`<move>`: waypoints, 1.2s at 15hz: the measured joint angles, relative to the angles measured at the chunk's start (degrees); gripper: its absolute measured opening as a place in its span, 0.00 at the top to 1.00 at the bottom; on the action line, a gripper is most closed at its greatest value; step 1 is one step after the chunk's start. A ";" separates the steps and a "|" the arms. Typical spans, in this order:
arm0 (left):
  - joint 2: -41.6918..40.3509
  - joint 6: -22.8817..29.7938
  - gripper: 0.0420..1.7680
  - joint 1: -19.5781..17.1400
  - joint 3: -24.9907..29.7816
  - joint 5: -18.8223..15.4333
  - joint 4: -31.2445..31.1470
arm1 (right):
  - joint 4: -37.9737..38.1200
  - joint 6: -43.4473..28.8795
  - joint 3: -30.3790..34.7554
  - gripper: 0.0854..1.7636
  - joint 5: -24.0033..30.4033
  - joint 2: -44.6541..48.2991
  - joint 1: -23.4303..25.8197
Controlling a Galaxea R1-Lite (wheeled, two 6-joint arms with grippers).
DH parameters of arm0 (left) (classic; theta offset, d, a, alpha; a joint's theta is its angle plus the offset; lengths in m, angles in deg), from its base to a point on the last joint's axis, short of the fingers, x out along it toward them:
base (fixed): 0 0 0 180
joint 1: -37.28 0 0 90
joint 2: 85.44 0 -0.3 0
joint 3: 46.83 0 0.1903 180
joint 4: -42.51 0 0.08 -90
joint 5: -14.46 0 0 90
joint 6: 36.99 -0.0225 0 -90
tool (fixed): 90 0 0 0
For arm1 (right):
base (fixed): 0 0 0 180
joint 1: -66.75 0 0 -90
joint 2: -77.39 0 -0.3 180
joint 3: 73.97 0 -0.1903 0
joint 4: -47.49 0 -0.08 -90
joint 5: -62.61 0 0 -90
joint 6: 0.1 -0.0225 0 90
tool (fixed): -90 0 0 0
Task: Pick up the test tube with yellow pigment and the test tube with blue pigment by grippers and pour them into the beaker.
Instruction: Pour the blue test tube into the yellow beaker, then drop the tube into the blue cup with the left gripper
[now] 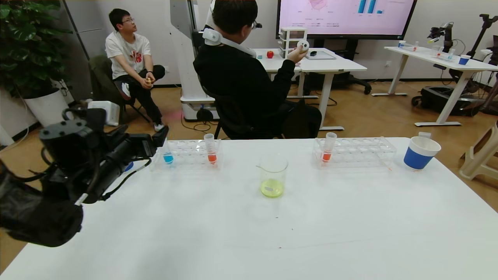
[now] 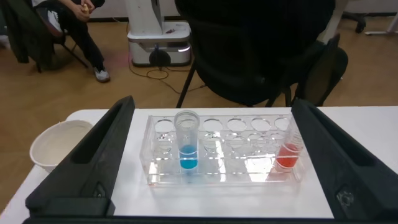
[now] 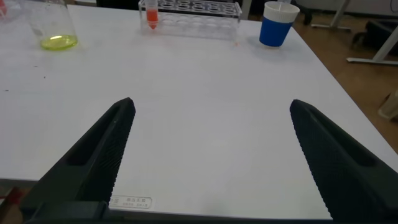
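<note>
Head view: left hand (image 1: 161, 137) near blue tube (image 1: 167, 154) in left rack (image 1: 186, 153); beaker (image 1: 272, 175) holds yellow liquid, mid-table (image 1: 249, 225).

Left wrist view: fingers (image 2: 93, 162) spread around blue tube; orange tube (image 2: 288, 152) risks a knock.

Right wrist view: right hand (image 3: 211, 155) spread, idle.

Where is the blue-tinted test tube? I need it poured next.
In the head view, the test tube with blue pigment stands upright in the left rack, near its left end, just ahead of the left gripper.
</note>
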State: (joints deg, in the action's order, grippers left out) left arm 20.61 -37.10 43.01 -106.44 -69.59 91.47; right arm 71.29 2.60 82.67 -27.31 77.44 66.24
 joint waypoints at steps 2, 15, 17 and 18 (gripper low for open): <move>6.68 1.56 0.01 0.39 -2.15 1.27 3.47 | 0.00 0.00 0.00 0.02 0.00 0.00 0.00; 23.27 2.15 0.01 0.38 -6.75 2.21 12.87 | -0.02 0.00 0.00 0.02 0.00 0.00 0.00; 24.02 2.22 0.01 0.07 -9.37 2.69 12.64 | 0.00 0.00 0.00 0.02 0.00 0.00 0.00; 24.52 2.23 0.01 -0.04 -10.78 2.76 12.40 | -0.02 0.02 0.00 0.02 0.00 0.00 0.00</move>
State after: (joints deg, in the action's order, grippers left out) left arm 45.13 -34.87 42.98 -117.22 -66.83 103.86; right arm 71.27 2.62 82.67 -27.31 77.44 66.24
